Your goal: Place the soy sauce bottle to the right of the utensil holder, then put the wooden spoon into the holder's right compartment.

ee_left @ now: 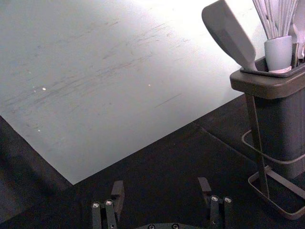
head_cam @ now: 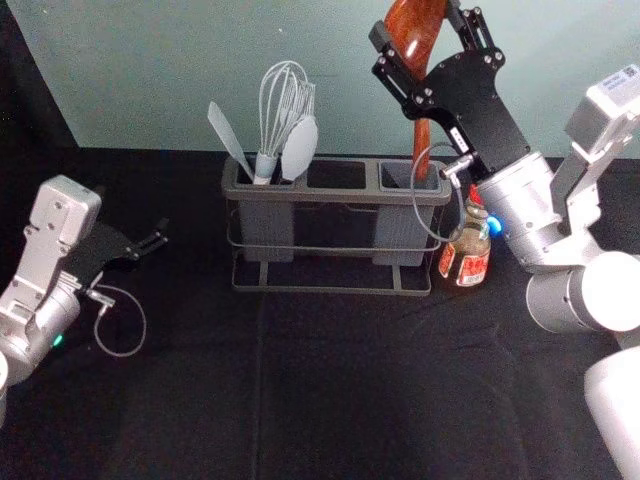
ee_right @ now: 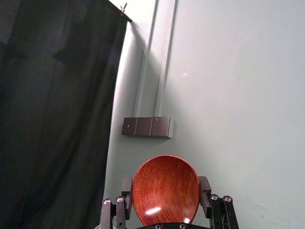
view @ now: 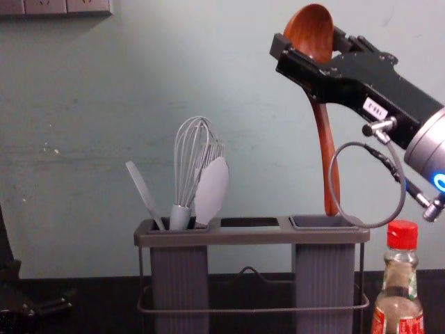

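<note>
A: Where is the wooden spoon (view: 324, 125)?
B: Upper right of the chest view, bowl up, its handle reaching down to the mouth of the right compartment (view: 325, 278). Whether the tip is already inside, I cannot tell.
A: Who has it?
B: The right gripper (view: 309, 42), upper right, its jaws closed against both sides of the bowl. That high hold likely leaves the handle free to drop in first.
A: And beyond?
B: The utensil holder (view: 250, 235) spans the lower middle, whisk (view: 188, 160) and pale spatula (view: 142, 188) standing in its left compartment. The soy sauce bottle (view: 400, 306) is upright at lower right, just beside the holder, its part apparently done.
A: The left gripper (ee_left: 161, 185)?
B: At the bottom of its wrist view, jaws parted around nothing, parked while the right arm works. Next calls for lowering, then release; a tilted handle could catch the rim.
</note>
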Tool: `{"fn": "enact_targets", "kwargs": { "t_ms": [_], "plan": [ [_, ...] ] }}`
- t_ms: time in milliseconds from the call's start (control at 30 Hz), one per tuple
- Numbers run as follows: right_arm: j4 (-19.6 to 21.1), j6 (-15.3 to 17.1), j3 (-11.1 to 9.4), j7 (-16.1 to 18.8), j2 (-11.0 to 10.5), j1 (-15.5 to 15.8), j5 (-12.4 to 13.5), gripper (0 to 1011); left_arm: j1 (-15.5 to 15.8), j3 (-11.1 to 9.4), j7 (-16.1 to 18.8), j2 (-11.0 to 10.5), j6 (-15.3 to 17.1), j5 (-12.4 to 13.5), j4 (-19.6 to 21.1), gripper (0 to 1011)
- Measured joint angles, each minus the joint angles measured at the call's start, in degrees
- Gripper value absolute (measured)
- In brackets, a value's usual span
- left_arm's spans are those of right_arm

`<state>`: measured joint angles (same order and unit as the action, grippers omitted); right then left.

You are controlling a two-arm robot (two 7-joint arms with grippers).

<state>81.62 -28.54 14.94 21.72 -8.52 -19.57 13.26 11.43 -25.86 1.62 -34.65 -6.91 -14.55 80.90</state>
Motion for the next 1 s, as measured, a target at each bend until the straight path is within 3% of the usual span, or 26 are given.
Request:
{"fn": "enact_targets", "kwargs": {
  "t_ms": [600, 1000],
  "plan": [
    [-9.3, -7.6, -1.1, 2.2, 3.2, -1.0, 0.9, 837, 0.0, 0.0, 0.0, 0.0, 0.0, 0.0, 0.0, 1011],
    [-12.3, -8.8, -1.7, 2.8, 4.4, -0.7, 0.6, 837, 0.0, 0.0, 0.0, 0.0, 0.0, 0.0, 0.0, 1011]
  ]
}}
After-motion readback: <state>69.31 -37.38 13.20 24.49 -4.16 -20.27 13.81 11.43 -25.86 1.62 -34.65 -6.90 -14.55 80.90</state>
